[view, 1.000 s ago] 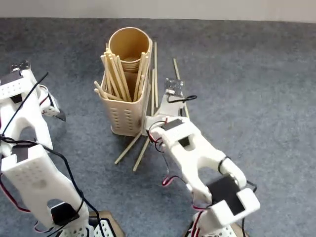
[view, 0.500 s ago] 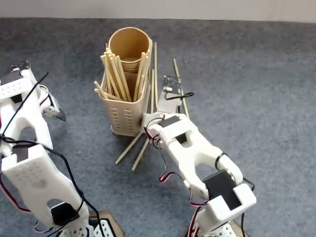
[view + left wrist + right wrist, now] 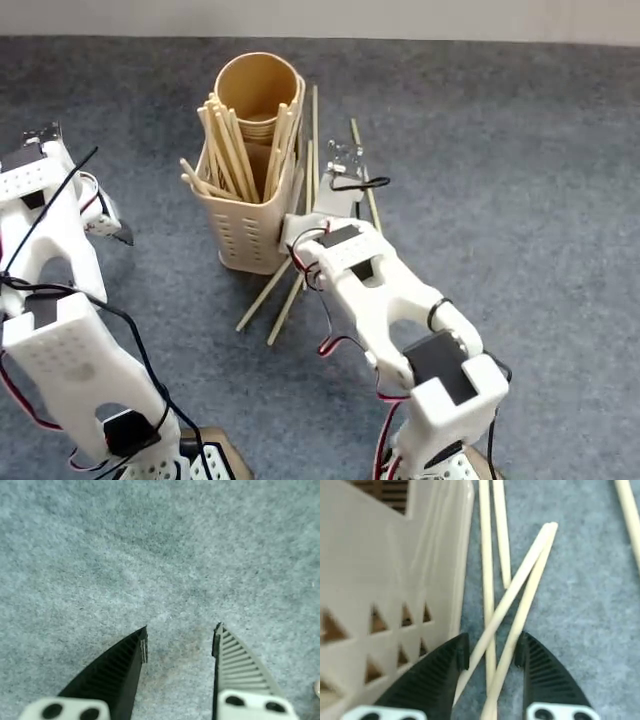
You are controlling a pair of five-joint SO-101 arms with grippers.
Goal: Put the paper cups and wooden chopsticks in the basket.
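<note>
Right gripper (image 3: 492, 647) of mine sits low on the carpet (image 3: 520, 150), jaws apart, with two crossed chopsticks (image 3: 522, 585) running through the gap. A third stick (image 3: 486, 555) lies flat beneath them and also passes between the jaws. I cannot tell whether either jaw touches the wood. The basket (image 3: 245, 235) stands just beside me, its wall close against one jaw.

My left gripper (image 3: 181, 630) hangs over bare carpet well apart from all this, jaws spread and holding nothing.

As for the job, the paper cups (image 3: 258, 85) are stacked inside the basket, and a bundle of chopsticks (image 3: 225, 150) stands in it beside them. What remains, as I judge it, are the loose sticks on the carpet: the ones at my jaws, whose other ends poke out near the basket's foot (image 3: 270, 295), and a few more (image 3: 362, 170) lying along the right side of the basket.

So I take the step in hand to be the grasp on the crossed pair. Next I need to close squarely enough that both sticks are pinched and not scissored apart. Then I lift straight up, without shoving the basket, until the tips clear its rim.
</note>
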